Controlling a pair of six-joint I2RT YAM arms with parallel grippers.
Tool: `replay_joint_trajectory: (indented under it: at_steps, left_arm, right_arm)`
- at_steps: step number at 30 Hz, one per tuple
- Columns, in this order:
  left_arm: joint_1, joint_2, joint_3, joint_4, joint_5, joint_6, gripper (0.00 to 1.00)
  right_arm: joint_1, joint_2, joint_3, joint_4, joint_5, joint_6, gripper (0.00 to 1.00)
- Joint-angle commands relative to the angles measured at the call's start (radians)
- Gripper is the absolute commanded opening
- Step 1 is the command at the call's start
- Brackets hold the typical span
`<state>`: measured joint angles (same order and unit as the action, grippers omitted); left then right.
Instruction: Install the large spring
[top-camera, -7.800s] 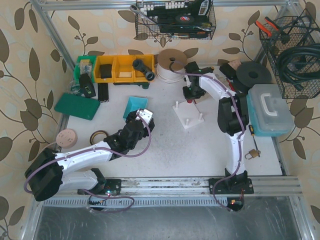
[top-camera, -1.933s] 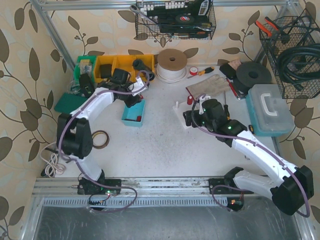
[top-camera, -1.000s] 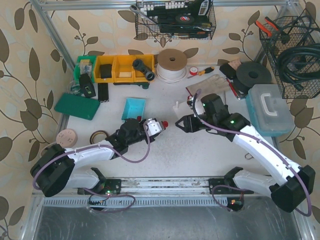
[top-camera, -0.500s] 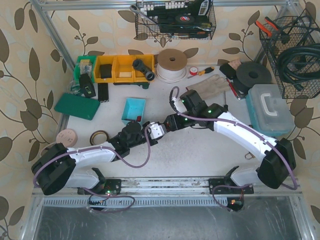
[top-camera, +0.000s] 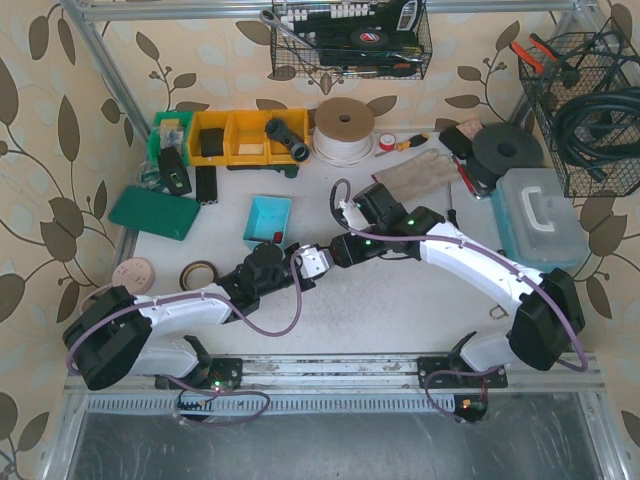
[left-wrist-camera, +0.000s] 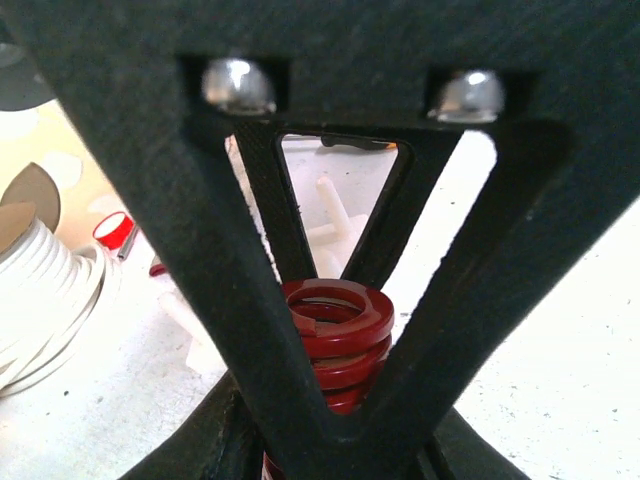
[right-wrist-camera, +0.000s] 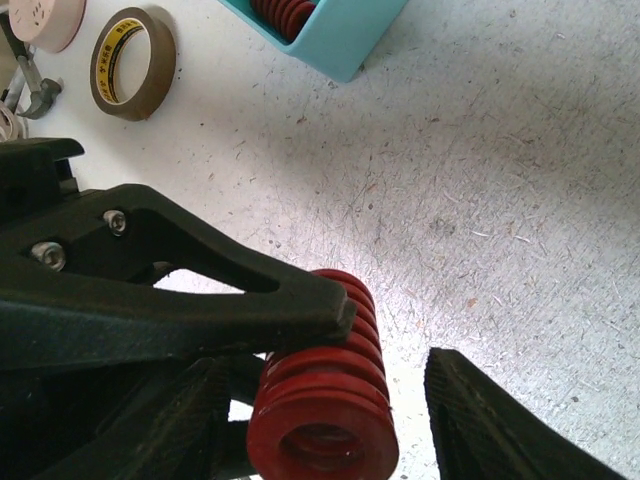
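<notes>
Since half a second ago, the right gripper (top-camera: 342, 250) has slid closer to the left gripper (top-camera: 312, 264). The red tip that stuck out a second ago is now hidden from above.

The large spring (right-wrist-camera: 322, 400) is bright red and shiny. It is made of thick flat rings stacked close, with a round hole down the middle. It sits over the middle of the table (right-wrist-camera: 480, 180), on the near side of the teal tray (top-camera: 268, 212). The left gripper holds it tight. Its black, rough, triangle-shaped fingers (left-wrist-camera: 200, 300) press on both sides of the rings. One end of the spring pokes out past them.

The right gripper's black fingers (right-wrist-camera: 495, 425) stand wide apart, one on each side of that free end. The one on the right does not touch the spring. On the other side I cannot tell.

The table is white and full of small scratches. The teal tray is smooth plastic with more red springs inside. Near it lies a flat ring of brown tape (right-wrist-camera: 131, 60). In the left wrist view, blurry white pegs (left-wrist-camera: 330, 205) stick up behind the spring.
</notes>
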<state>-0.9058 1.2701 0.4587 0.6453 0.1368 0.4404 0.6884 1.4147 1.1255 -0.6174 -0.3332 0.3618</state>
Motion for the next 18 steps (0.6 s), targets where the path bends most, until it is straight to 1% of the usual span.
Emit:
replay_joint_trajectory:
  at_steps: [1,3,4,7,8,10,13,14,16,17,18]
  left_arm:
    - [-0.015,-0.028,0.014,0.082,0.022,0.006,0.01]
    - [-0.016,-0.027,0.01,0.093,0.025,0.003,0.01]
    - [-0.016,-0.027,0.011,0.093,0.026,0.002,0.01]
    - [-0.016,-0.025,0.013,0.085,0.018,0.006,0.02]
    - [-0.016,-0.026,0.012,0.084,0.012,0.004,0.04]
    - [-0.016,-0.028,0.012,0.079,-0.012,0.003,0.12]
    - [-0.016,-0.027,0.017,0.063,-0.058,-0.001,0.32]
    - [-0.016,-0.024,0.023,0.054,-0.078,-0.003,0.38]
    - [-0.016,-0.015,0.031,0.035,-0.119,-0.012,0.46]
    - [-0.016,-0.012,0.036,0.027,-0.133,-0.016,0.51]
    - [-0.016,-0.01,0.039,0.022,-0.139,-0.022,0.58]
  right_arm:
    - [0.007,0.007,-0.005,0.011,-0.012,-0.006,0.52]
    - [0.007,-0.001,-0.007,0.029,-0.014,-0.003,0.47]
    - [0.007,-0.004,-0.006,0.033,-0.014,-0.004,0.43]
    - [0.007,-0.014,-0.006,0.038,-0.002,-0.006,0.26]
    - [0.007,-0.019,-0.006,0.036,0.004,-0.006,0.21]
    - [0.007,-0.026,-0.002,0.031,0.024,-0.007,0.13]
    - [0.005,-0.035,0.017,0.001,0.078,-0.013,0.05]
    - [0.004,-0.038,0.026,-0.015,0.098,-0.017,0.03]
    - [0.001,-0.04,0.051,-0.049,0.145,-0.034,0.0]
    - [-0.006,-0.041,0.058,-0.065,0.165,-0.04,0.0]
    - [-0.016,-0.044,0.072,-0.085,0.185,-0.051,0.0]
